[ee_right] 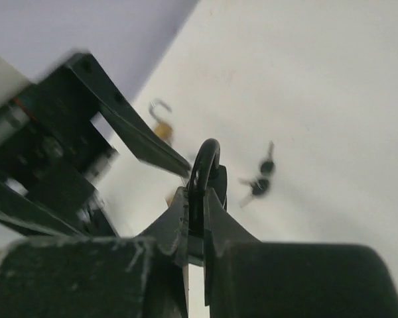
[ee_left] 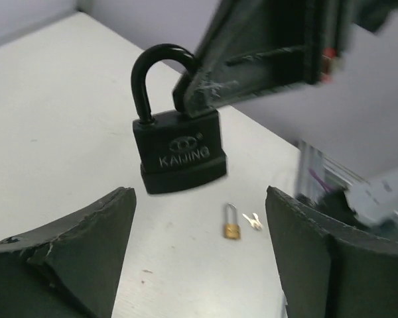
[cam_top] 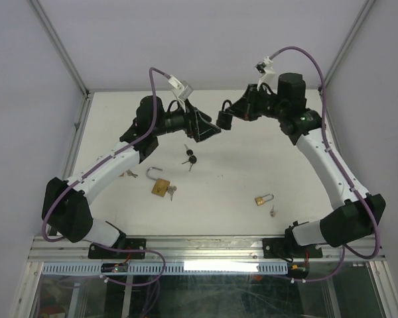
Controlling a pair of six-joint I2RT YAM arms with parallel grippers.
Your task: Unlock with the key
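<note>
1. The right gripper [ee_right: 198, 202] is clamped on the shackle of a black padlock [ee_left: 179, 149], holding it in the air above the white table [cam_top: 239, 165]; the lock hangs body down, its stamped face (the lettering reads KAIJING) turned to the left wrist camera.
2. The left gripper [cam_top: 209, 130] faces it with jaws spread wide and nothing between them; its fingers [ee_left: 86, 252] stand near the lock without touching it; the two grippers meet nose to nose over the far middle of the table.
3. One leg of the shackle sits in the lock body; the other is hidden behind the right arm's finger, so whether the lock is fastened cannot be told.
4. A bunch of black keys [cam_top: 189, 158] lies on the table just on the near side of the two grippers, held by neither.
5. Nearer the arm bases, a brass padlock [cam_top: 160, 185] lies with its shackle swung open and keys beside its body; a small brass padlock [cam_top: 264, 199] lies further right, with a loose key [cam_top: 272, 212] just beside it.
</note>
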